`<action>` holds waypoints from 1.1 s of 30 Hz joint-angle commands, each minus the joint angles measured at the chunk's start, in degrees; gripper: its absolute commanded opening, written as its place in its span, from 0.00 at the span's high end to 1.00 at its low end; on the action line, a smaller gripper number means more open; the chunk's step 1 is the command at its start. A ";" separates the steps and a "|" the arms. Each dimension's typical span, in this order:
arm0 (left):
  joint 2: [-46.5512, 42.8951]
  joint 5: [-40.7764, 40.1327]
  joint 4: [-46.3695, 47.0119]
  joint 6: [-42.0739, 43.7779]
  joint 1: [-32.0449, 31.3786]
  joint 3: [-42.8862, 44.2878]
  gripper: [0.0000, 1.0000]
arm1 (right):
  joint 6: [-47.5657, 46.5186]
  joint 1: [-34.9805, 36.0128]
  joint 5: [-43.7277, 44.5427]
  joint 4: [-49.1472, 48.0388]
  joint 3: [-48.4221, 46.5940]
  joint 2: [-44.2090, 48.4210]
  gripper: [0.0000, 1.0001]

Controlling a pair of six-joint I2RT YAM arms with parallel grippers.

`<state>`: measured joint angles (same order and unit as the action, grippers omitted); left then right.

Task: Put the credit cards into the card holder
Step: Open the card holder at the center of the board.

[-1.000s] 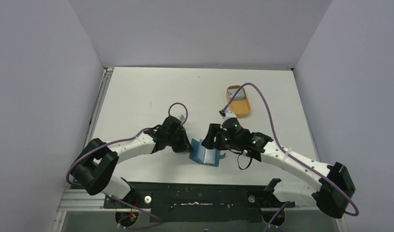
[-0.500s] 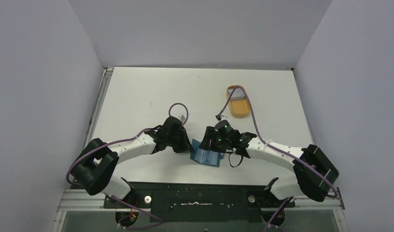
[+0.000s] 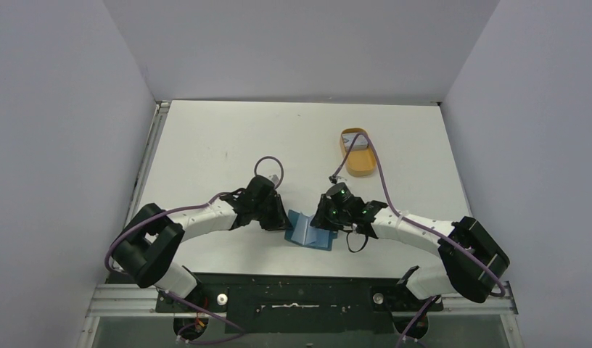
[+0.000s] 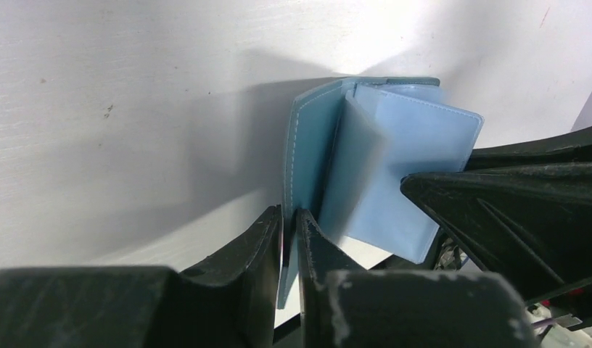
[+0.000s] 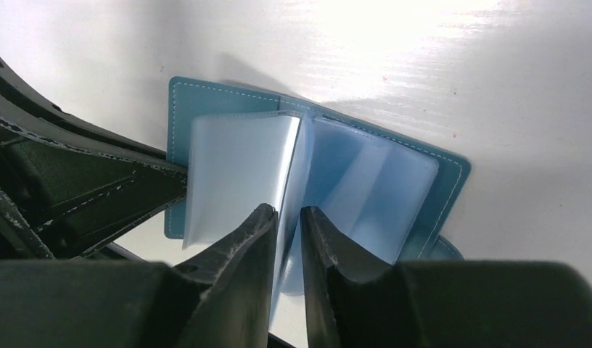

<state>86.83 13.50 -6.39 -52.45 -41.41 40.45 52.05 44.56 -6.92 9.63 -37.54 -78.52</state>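
- Two white-and-black robot arms, the left arm point(image 3: 199, 217) and the right arm point(image 3: 413, 229), reach in from the near edge and meet close to the middle of the flat white surface point(image 3: 228, 138).
- Between their tips, the small teal-blue folding card holder point(image 3: 308, 232) rests opened on the surface, its cover spread and its clear plastic sleeves point(image 5: 235, 174) fanned up from the spine.
- The left claw point(image 4: 287, 217) comes in from the left. Its two black fingers are drawn close together, clamped on the edge of the card holder's blue cover, which shows in the thin slit between them.
- The right claw point(image 5: 286, 214) comes in from the right. Its fingers are nearly together, pinching one clear sleeve leaf that stands up between them.
- Farther back and to the right, well apart from the card holder, sits an orange oval plastic tray point(image 3: 360, 164).
- A thin grey-silver rectangular credit card point(image 3: 357, 143) with a whitish face lies in the far end of that tray.
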 commanded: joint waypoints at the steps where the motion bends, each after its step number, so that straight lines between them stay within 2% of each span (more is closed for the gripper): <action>1: -2.50 0.74 0.53 0.32 0.81 1.21 0.79 | -0.69 -0.17 0.39 -1.35 -0.40 0.91 0.83; 3: -4.21 0.67 -0.41 0.56 1.31 1.26 0.62 | -1.12 -0.17 0.48 -0.68 -0.83 0.86 0.88; 6: -7.54 0.45 -2.62 1.29 2.06 1.67 0.51 | -1.70 -0.17 0.60 0.38 -1.49 0.73 0.94; 9: -11.35 -0.38 -5.23 2.26 2.38 2.31 0.46 | -2.40 -0.17 1.11 1.48 -2.33 0.59 0.96; 14: -16.44 0.57 -4.27 2.00 2.22 3.21 0.44 | -3.14 -0.08 1.41 2.55 -3.68 0.07 1.00; 18: -15.22 5.47 3.13 -0.46 1.39 2.95 0.52 | -3.05 -0.08 1.07 2.46 -4.41 -0.63 1.00; 23: -9.57 11.32 13.85 -3.28 -0.46 2.65 0.77 | -2.68 -0.08 0.59 2.26 -5.04 -1.59 1.00; 25: -7.74 12.45 16.65 -3.89 -1.20 2.33 0.83 | -2.70 -0.08 0.47 2.16 -5.32 -1.71 1.00; 29: -4.10 14.39 20.25 -4.29 -2.03 1.99 0.93 | -2.61 -0.08 0.37 2.24 -5.68 -2.02 1.00; 33: -1.06 13.55 19.61 -3.82 -2.12 1.40 1.00 | -2.49 -0.15 0.11 1.80 -5.70 -2.07 1.00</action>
<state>83.74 25.54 8.01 -56.45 -43.33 41.19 49.76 44.56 -6.92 13.39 -40.62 -80.40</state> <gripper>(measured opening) 0.012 0.052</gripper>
